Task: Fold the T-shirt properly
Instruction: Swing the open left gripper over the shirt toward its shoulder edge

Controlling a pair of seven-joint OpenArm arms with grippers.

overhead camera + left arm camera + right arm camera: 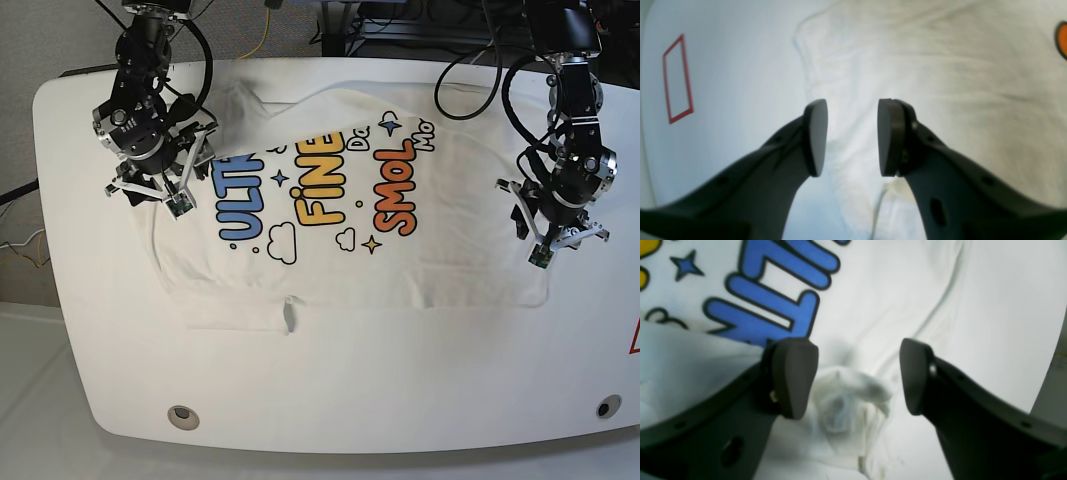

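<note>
white t-shirt point(340, 215) spread print-up across the far half of the white table point(330, 390), blue, yellow and orange lettering facing up, far side partly folded over itself. left gripper point(851, 138) hanging just above the plain cloth near the shirt's right edge, jaws apart, nothing between them; red outlined marking point(677, 80) on bare tabletop off to the side. right gripper point(858, 376) over the shirt's left side beside the blue letters, jaws wide apart, a bunched lump of white fabric lying under the gap, not pinched.
</note>
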